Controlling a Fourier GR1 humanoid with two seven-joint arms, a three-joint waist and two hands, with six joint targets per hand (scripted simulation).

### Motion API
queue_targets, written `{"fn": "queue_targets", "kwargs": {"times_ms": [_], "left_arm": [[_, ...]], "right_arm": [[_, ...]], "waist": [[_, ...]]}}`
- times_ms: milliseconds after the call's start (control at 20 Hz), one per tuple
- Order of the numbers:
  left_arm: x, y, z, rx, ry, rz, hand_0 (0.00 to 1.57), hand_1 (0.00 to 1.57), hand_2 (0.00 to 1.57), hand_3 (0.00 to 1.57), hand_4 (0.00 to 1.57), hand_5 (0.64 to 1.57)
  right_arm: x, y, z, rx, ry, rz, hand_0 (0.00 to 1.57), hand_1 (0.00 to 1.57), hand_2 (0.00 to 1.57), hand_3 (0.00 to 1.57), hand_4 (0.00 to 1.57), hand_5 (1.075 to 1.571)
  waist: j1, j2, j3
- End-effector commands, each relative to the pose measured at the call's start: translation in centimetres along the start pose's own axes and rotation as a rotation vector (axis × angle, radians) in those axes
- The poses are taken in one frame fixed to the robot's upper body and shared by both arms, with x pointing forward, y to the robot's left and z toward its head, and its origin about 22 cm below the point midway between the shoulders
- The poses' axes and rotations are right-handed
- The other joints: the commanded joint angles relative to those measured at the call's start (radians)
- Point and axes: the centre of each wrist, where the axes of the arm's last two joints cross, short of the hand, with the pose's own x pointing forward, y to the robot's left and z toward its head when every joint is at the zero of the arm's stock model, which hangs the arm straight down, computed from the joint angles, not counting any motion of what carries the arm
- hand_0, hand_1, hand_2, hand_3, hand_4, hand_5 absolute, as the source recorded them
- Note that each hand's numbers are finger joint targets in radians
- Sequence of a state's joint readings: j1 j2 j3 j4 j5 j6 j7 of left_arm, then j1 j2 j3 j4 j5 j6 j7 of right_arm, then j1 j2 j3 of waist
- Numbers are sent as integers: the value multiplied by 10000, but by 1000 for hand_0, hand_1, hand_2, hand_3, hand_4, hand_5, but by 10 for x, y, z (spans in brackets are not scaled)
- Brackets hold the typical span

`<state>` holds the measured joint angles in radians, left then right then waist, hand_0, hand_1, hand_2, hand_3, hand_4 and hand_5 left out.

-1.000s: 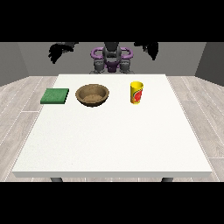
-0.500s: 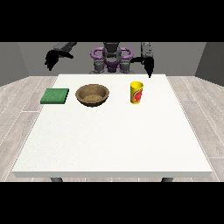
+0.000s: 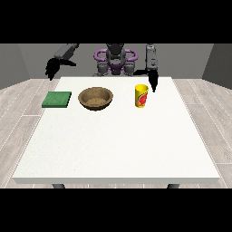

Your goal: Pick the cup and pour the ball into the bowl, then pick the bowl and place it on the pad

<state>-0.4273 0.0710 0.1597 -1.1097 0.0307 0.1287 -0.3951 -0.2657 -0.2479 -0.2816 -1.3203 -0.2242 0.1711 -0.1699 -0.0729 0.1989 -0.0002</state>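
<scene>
A: Where is the hand at the view's right [image 3: 152, 77] now?

B: It hangs just behind and a little to the outer side of the cup [image 3: 141, 95], fingers pointing down toward the table [image 3: 118, 149]. A second ago it was raised up at about the robot's waist height; since then it has dropped and come forward, so it is now low and close to the cup, though I judge it not touching yet.

A: Is it holding anything?

B: No. The fingers look straight and relaxed, hanging downward, with nothing between them. The cup stands upright on the table, on the camera side of that hand and slightly inward from it. I cannot see the ball; it is presumably inside the cup.

A: And the other hand?

B: The hand at the view's left [image 3: 52, 68] is up off the table, out beyond the table's far corner. It holds nothing, but I cannot tell how its fingers lie. The green pad [image 3: 57, 99] lies forward of it and below, and the bowl [image 3: 95, 98] sits between the pad and the cup, well inward from both hands.

A: What does the change mean for the task?

B: I read it as the approach to the first step: the reach for the cup has begun, and nothing has been grasped, poured or moved. The hand needs to close in around the cup's side next
</scene>
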Motion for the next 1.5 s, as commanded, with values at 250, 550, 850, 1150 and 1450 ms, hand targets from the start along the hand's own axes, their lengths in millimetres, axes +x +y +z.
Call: {"fn": "queue_targets", "kwargs": {"times_ms": [250, 550, 850, 1150, 1450], "left_arm": [[-15, 22, -26, 564, -650, -94, 0, 0, 0, 0, 0, 1312], [-26, 35, -35, 1199, -978, -242, 0, 0, 0, 0, 0, 1264], [-18, 24, -52, 1129, -1541, -410, 0, 0, 0, 0, 0, 1253], [-21, 5, -47, 1185, -1622, -2102, 0, 0, 0, 0, 1460, 1560], [-43, -1, -18, 1815, -1614, -3912, 1571, 1571, 1571, 1571, 1290, 1494]], "right_arm": [[19, -20, -21, 433, -752, 55, 0, 0, 0, 0, 0, 1569], [24, 12, -28, 825, -1278, 74, 0, 0, 0, 0, 0, 1569], [16, -5, -30, 767, -1909, -20, 0, 0, 0, 0, 0, 1570], [6, -4, -31, 1150, -1522, -6, 0, 0, 0, 0, 180, 1569], [13, -48, -32, 460, -1194, -345, 0, 0, 0, 33, 387, 1571]], "waist": [[-555, 1162, -2], [-853, 1729, -7], [-987, 2491, 0], [-1323, 2284, 9], [-1094, 1694, 9]]}}
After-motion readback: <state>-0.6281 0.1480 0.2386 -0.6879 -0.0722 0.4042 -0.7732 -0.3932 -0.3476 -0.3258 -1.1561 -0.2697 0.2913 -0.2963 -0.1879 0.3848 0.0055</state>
